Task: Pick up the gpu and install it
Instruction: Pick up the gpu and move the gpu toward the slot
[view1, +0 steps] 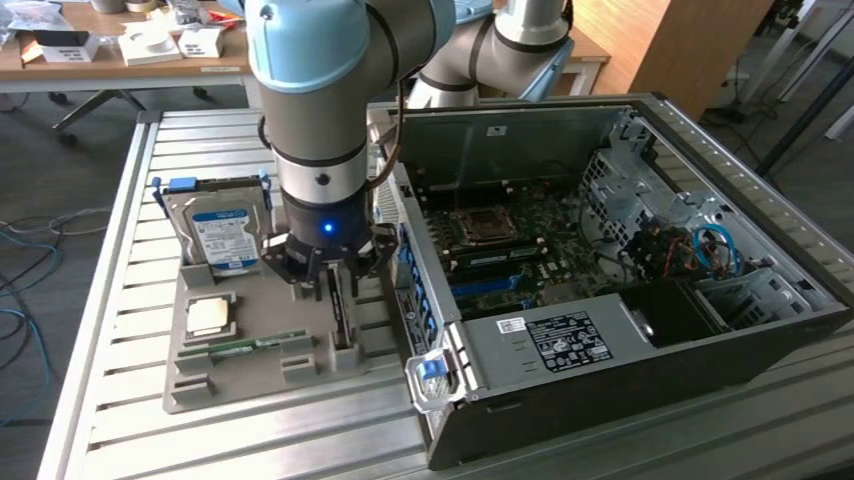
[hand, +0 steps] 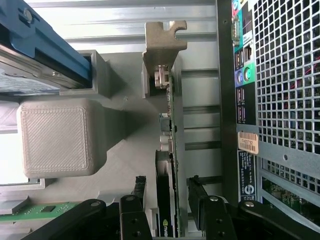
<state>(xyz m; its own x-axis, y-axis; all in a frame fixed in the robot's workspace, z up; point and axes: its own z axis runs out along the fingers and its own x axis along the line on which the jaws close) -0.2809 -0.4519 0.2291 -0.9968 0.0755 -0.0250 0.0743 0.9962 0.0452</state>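
Hard drive (view1: 220, 232): standing in a slot of the gray holder (view1: 200, 385).
Memory stick (view1: 247, 346): sitting in the holder.
Computer case (view1: 641, 420): lying open on the slatted table (view1: 100, 330).

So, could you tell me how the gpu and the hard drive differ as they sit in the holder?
The gpu is a thin dark card standing on edge in a narrow slot; the hard drive is a thick silver block with a blue label, propped up with its labelled face showing. The open hand straddles the gpu; the hard drive sits apart, toward the exterior view's left. Both rest in the gray holder.
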